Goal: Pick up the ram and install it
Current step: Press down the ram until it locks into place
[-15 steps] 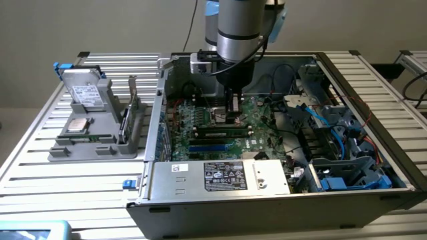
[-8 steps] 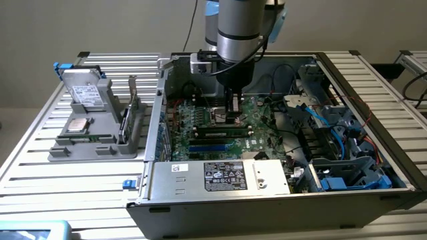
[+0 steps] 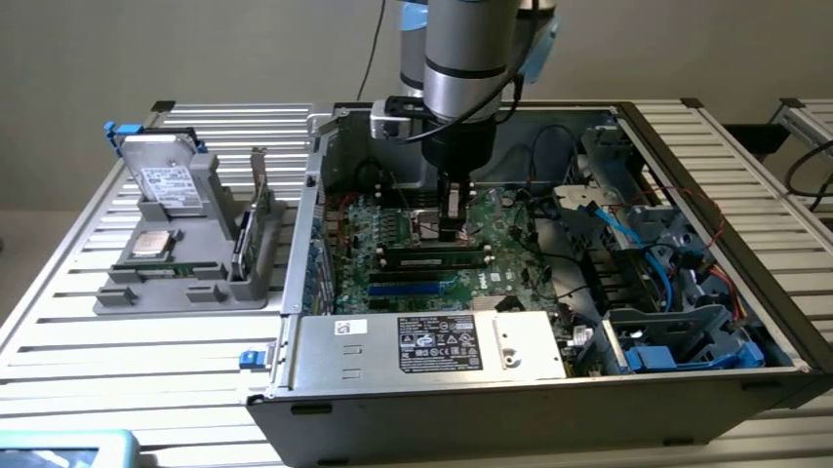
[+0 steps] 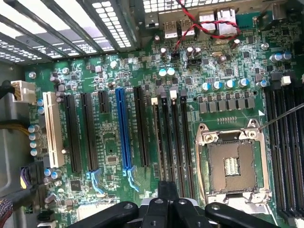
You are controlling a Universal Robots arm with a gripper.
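The arm (image 3: pixel 462 58) reaches down from the top centre of the exterior view into an open case (image 3: pixel 521 409), which lies on a slatted table (image 3: pixel 78 322). Its gripper (image 3: pixel 452 232) hangs over the motherboard (image 3: pixel 390 244) in the middle of the frame.

The ram (image 3: pixel 436 261) stands on edge along the memory slots, running across the frame just below the fingertips and near the centre. The tips are at or just above its upper edge, but I cannot tell whether they touch it. The jaws are shut.

Below the ram, toward the bottom of the frame, sits a pale metal box (image 3: pixel 436 341) with a printed label. In the exterior view's right half of the case, blue cables (image 3: pixel 651 253) run among the drive bays. In the exterior view's left, outside the case, a grey fixture (image 3: pixel 195 283) holds a drive and other small parts.

In the wrist view the gripper (image 4: pixel 168 197) sits over the motherboard (image 4: pixel 109 137), close to four black slots. An open CPU socket (image 4: pixel 232 166) is beside them, and a blue slot (image 4: pixel 123 128) lies further off.
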